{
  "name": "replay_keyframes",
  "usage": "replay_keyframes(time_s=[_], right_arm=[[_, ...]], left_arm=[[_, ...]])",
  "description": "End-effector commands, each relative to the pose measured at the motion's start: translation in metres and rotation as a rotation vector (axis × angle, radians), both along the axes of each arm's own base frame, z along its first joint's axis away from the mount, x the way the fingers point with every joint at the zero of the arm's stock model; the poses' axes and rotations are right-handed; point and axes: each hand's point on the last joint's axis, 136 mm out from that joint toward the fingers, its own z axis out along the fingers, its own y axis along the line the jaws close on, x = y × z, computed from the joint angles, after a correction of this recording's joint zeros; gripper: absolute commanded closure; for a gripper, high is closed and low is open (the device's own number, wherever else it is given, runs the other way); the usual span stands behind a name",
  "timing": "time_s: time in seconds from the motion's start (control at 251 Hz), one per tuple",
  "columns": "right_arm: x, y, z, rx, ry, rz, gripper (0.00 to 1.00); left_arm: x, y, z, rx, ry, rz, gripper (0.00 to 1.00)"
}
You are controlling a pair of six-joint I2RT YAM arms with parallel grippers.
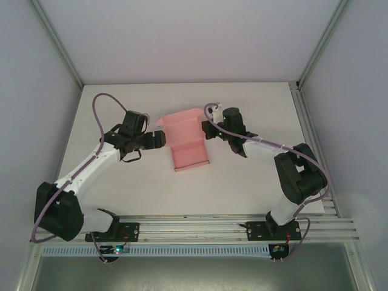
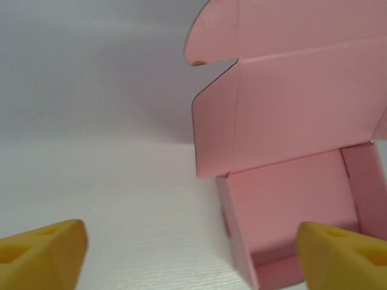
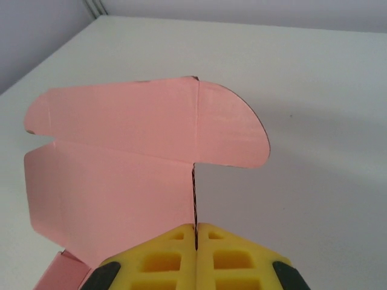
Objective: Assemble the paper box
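The pink paper box (image 1: 188, 145) sits mid-table, partly folded: a shallow tray with its lid panel standing up at the far end. My right gripper (image 1: 207, 129) is shut on the right edge of that lid; its yellow fingers (image 3: 175, 254) pinch the thin card edge (image 3: 194, 199), and the lid (image 3: 139, 157) rises in front. My left gripper (image 1: 159, 139) hovers open just left of the box. Its yellow fingertips (image 2: 42, 257) straddle the tray's left wall (image 2: 233, 241), with the tray (image 2: 290, 205) and the lid's side flap (image 2: 214, 130) beyond.
The white table (image 1: 121, 188) spreads around the box on all sides. Grey enclosure walls and an aluminium frame post (image 1: 297, 85) border it. Rails (image 1: 200, 227) run along the near edge by the arm bases.
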Motion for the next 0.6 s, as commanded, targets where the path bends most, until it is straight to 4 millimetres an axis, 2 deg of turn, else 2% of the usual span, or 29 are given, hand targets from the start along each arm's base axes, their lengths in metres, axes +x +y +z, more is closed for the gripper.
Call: replay_keyframes(time_s=[0.0, 0.172, 0.335, 0.423, 0.499, 0.599], right_arm=[[0.001, 0.003, 0.029, 0.093, -0.094, -0.039, 1.0], [-0.006, 0.002, 0.023, 0.066, -0.089, -0.038, 1.0], [-0.01, 0.006, 0.028, 0.071, -0.095, -0.011, 1.0], [-0.01, 0.007, 0.027, 0.07, -0.088, -0.002, 1.0], [-0.011, 0.008, 0.026, 0.064, -0.084, 0.005, 1.0], [-0.012, 0.006, 0.027, 0.059, -0.088, 0.006, 1.0]], left_arm=[[0.024, -0.012, 0.009, -0.066, -0.068, -0.074, 0.2], [0.039, -0.014, -0.004, -0.094, -0.078, -0.14, 0.35], [0.052, -0.007, -0.018, -0.011, -0.102, -0.153, 0.37], [0.057, -0.014, -0.023, -0.025, -0.098, -0.184, 0.38], [0.06, -0.023, -0.022, -0.056, -0.106, -0.228, 0.46], [0.07, -0.021, -0.024, -0.025, -0.138, -0.232, 0.48]])
